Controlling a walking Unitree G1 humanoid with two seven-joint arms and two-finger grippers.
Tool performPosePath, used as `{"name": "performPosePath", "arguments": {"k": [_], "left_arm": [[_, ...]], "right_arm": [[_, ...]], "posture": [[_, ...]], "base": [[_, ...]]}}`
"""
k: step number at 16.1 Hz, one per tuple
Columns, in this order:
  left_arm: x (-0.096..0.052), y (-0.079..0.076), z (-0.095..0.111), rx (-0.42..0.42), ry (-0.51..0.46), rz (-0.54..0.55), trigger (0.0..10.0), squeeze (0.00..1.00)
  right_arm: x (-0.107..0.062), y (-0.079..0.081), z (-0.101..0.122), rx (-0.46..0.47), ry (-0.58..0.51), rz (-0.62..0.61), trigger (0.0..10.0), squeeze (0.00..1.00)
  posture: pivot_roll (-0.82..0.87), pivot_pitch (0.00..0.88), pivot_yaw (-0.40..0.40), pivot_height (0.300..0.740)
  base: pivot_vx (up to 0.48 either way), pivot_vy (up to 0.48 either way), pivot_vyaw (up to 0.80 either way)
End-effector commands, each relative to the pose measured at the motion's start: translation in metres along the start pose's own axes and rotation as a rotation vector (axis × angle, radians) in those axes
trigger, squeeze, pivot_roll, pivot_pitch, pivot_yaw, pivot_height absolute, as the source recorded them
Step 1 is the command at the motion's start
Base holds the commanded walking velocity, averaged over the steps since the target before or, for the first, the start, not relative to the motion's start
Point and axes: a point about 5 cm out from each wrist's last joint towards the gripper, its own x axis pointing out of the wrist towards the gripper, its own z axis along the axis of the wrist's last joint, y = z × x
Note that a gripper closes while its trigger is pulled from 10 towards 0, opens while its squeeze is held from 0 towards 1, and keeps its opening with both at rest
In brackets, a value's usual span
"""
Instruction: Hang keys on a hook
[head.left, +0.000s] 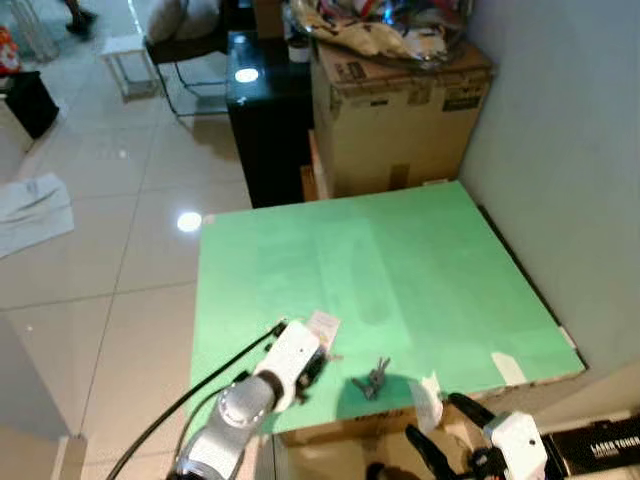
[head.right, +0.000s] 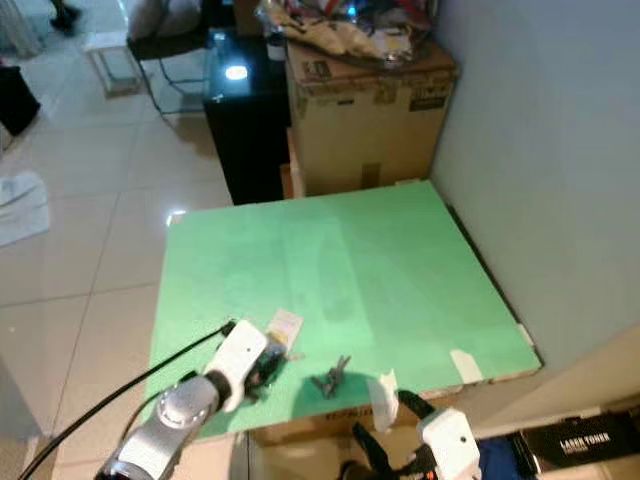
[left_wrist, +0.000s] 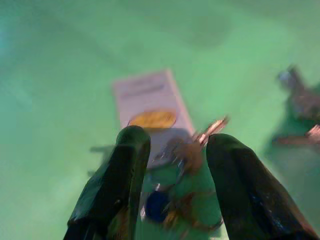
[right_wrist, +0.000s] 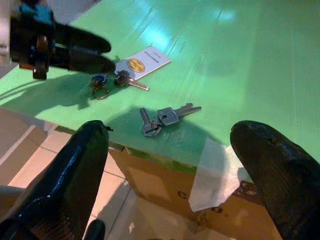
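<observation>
Left gripper (right_wrist: 92, 54): I see it low over the green board (head.left: 400, 260) near its front edge, fingers apart, straddling the tagged keys (right_wrist: 107, 82) without clamping them.
Tagged keys: lying flat on the board, white tag (right_wrist: 142, 62) touching them on the far side.
Plain keys (right_wrist: 162, 119): a second bunch, near the first, by the front edge.
Right gripper (right_wrist: 180, 165): fingers wide apart, hovering off the board's front edge, nothing between them.
Behind board: cardboard box (head.left: 400, 110), black cabinet (head.left: 270, 120).
</observation>
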Motion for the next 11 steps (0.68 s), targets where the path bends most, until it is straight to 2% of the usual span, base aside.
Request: {"name": "performPosePath", "arguments": {"k": [1,11], "left_arm": [[0.0,0.001,-0.007,0.008,0.03,0.009,10.0,0.0],[0.001,-0.006,-0.023,0.0,0.052,-0.021,10.0,0.0]], "right_arm": [[-0.002,0.002,0.001,-0.008,-0.002,0.008,10.0,1.0],[-0.002,0.006,-0.001,-0.007,0.004,0.003,10.0,1.0]], "posture": [[-0.3,0.167,0.068,0.736],[-0.31,0.153,0.075,0.736]], "base": [[0.0,0.0,0.0],[0.0,0.0,0.0]]}}
